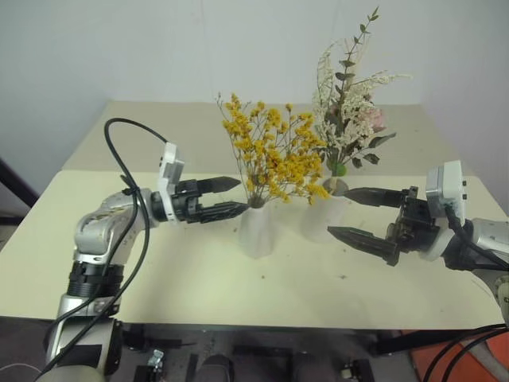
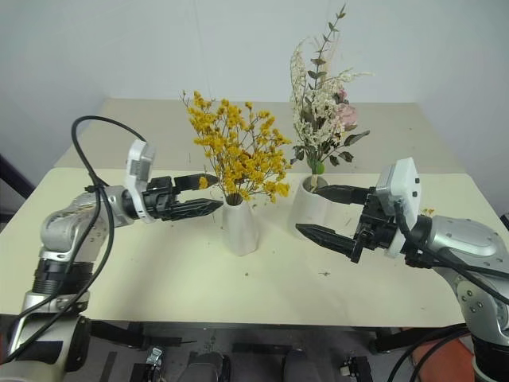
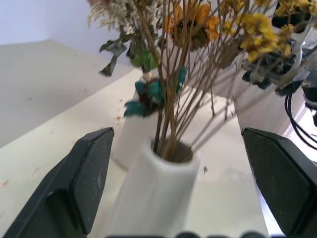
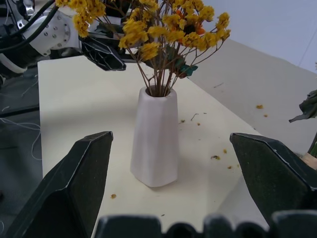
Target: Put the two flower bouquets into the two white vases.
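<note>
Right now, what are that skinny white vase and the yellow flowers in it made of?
The narrow vase looks like matte ceramic or plaster: chalky white, flat facets, no shine. It could be plastic; looks alone can't settle it. The yellow flowers seem to be real dried ones: thin brown woody stems, with crumbs shed on the table.

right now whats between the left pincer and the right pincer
The narrow vase holding the yellow bouquet and the wider vase holding the white bouquet stand between the open left pincer and open right pincer, in both eye views.
</note>
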Available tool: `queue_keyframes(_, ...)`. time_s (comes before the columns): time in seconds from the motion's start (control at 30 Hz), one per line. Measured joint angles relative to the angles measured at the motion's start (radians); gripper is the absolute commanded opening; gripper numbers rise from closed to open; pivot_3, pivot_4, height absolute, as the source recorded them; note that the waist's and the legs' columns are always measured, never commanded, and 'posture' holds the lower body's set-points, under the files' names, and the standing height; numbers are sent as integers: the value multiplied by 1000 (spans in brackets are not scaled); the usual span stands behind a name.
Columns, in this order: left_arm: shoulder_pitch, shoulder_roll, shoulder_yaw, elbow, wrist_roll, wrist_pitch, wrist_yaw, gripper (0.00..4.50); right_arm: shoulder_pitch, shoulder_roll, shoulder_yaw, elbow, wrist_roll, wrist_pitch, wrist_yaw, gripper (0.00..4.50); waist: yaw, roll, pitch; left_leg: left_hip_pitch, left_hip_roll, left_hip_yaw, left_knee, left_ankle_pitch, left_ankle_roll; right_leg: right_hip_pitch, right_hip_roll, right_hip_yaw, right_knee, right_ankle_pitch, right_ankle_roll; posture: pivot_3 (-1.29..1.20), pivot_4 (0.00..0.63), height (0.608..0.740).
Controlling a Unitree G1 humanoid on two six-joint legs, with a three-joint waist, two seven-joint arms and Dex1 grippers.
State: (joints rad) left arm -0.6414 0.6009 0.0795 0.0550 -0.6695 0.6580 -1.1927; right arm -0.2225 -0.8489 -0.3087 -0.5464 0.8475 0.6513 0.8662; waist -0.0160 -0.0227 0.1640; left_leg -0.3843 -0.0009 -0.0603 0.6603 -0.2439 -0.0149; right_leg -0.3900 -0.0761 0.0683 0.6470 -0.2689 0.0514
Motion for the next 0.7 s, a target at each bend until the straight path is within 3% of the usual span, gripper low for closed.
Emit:
queue_keyframes(0.4,32,176,26,-6,-11,-27,-164,4491,65,-2,-56,1,-1,-1,5,4500,0,0,0,0,0,0,0,0,0,0,0,0,-1,0,0,0,150,740)
queue_keyframes(0.7,74,244,65,-76,-56,-27,-251,4491,144,-12,-129,5,-3,-1,7,4500,0,0,0,0,0,1,0,0,0,0,0,0,-1,0,0,0,150,740)
